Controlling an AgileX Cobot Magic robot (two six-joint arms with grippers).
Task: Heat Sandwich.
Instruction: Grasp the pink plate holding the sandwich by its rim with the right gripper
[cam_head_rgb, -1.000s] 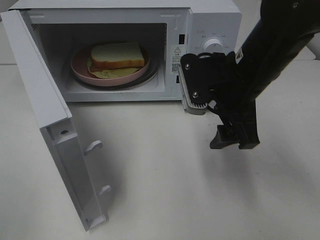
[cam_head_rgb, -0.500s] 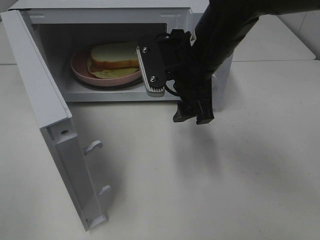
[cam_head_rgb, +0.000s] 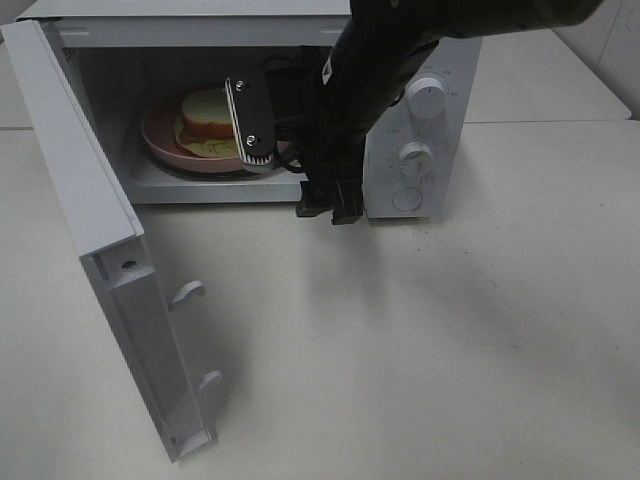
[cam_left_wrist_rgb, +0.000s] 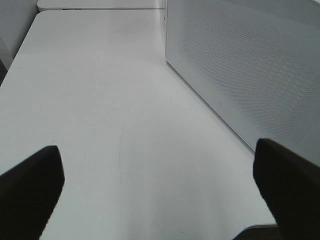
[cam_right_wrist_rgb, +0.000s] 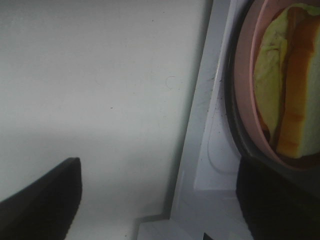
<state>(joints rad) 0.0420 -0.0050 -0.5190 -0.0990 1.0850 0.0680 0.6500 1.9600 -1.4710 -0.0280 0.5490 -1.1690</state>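
While the microwave (cam_head_rgb: 445, 170) has its door (cam_head_rgb: 90, 230) swung open, heating seems not yet begun: shutting it and switching on remain. Inside, on the pink plate (cam_head_rgb: 165, 140), lies the sandwich (cam_head_rgb: 205, 112), at ten o'clock from the right gripper (cam_head_rgb: 330, 208), jaws wide, empty. Only the left wrist view shows the left gripper (cam_left_wrist_rgb: 157, 170), equally spread.

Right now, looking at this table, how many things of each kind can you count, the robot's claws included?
White microwave oven, door open: 1
Round pink plate inside it: 1
White sliced-bread sandwich on the plate: 1
Black robot grippers: 2, the left gripper and the right gripper
Total: 5
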